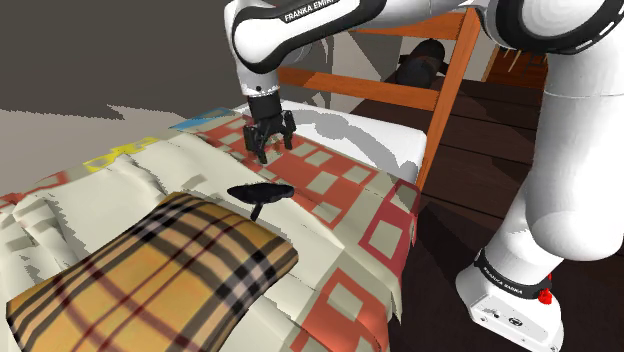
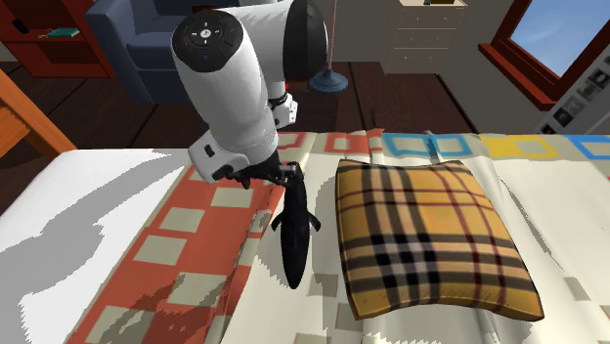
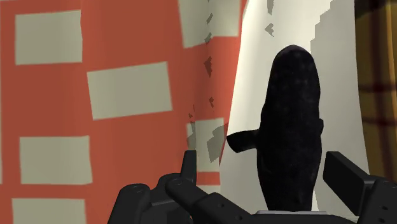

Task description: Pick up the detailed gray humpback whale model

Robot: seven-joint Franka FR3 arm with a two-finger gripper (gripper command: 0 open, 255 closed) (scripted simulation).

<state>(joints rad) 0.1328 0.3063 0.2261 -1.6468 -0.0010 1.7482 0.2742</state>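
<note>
Here, the black gripper (image 1: 268, 140) is being held with its two fingers (image 3: 189, 168) spread apart, and nothing is being clasped between them. In the wrist view the near-black humpback whale model (image 3: 289, 114) is being framed between the fingers, which are not touching it. Its speckled body is stretching away from the gripper, and one flipper is sticking out sideways. In the shoulder view the whale is lying at six o'clock of the gripper, apart from it. It is being carried by a pale strip of the quilt (image 1: 340, 200), which is patterned with orange-red bands and grey-beige squares. A tan plaid pillow (image 1: 150, 270) is being shown at seven o'clock of the whale there, near it. In the second exterior view the pillow is lying at three o'clock of the whale, just beside it. A wooden bed frame (image 1: 360, 88) is being seen at two o'clock of the gripper in the shoulder view.
</note>
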